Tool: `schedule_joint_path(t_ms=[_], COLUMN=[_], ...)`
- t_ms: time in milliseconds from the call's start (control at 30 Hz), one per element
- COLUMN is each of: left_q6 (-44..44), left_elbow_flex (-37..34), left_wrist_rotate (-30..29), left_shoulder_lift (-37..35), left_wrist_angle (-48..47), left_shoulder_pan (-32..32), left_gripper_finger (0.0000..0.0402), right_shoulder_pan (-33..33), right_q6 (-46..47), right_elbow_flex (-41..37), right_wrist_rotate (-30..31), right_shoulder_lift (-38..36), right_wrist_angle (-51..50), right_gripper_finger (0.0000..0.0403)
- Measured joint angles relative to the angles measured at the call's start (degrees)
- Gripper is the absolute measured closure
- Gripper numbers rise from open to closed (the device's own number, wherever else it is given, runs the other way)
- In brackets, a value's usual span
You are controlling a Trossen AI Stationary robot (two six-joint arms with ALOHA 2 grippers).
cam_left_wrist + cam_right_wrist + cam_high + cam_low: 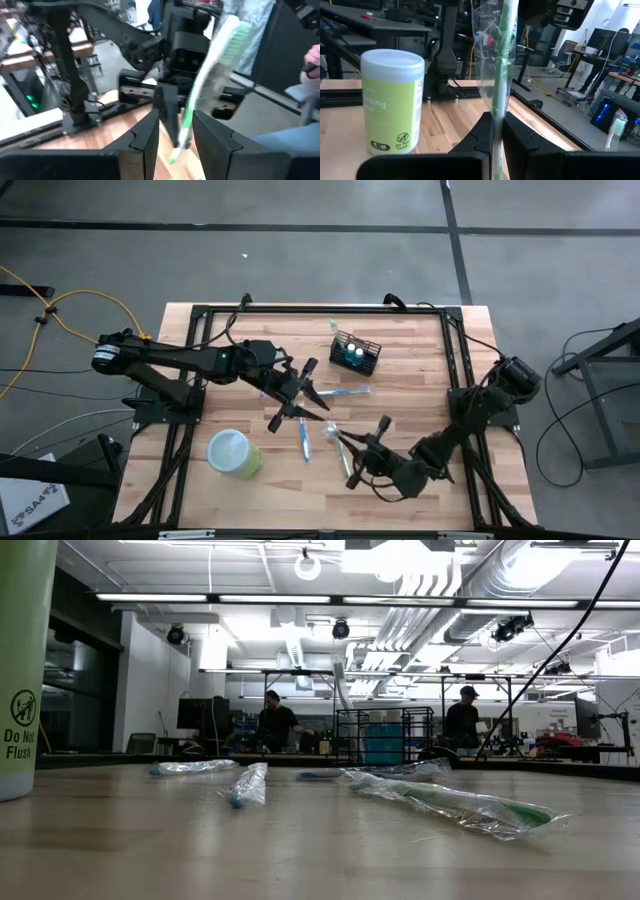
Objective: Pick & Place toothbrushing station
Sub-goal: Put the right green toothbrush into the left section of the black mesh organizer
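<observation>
"Do Not Flush" on green canister [22, 660]; right pincer [496, 131] pinches wrapped toothbrush [499, 65].

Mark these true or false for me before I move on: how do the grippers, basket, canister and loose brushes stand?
1. The right gripper is shut on a wrapped green toothbrush. True.
2. The black wire basket lies tipped over at the near edge. False: it stands upright toward the far side of the table.
3. The green canister stands on the left arm's side. True.
4. No toothbrushes are left on the wood. False: several wrapped toothbrushes lie there.
5. The left gripper is parked off the table. False: it is over the middle.
</observation>
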Motion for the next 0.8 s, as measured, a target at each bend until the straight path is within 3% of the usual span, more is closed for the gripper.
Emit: schedule_joint_path(t_ms=[200, 800], left_q6=[-1.39, 0.25], left_elbow_flex=[0.0, 0.0], left_wrist_rotate=[5.5, 3.15], left_shoulder_lift=[0.02, 0.02], left_wrist_angle=[-1.47, -4.46], left_shoulder_pan=[-0.68, -2.81], left_gripper_finger=[0.0288, 0.0288], right_shoulder_pan=[-2.14, -3.89], right_q6=[0.17, 7.53], right_elbow_flex=[0.0, 0.0], right_wrist_rotate=[-4.32, -13.89], right_shoulder_lift=[0.0, 0.35], right_wrist_angle=[0.0, -2.01], right_gripper_finger=[0.039, 0.039])
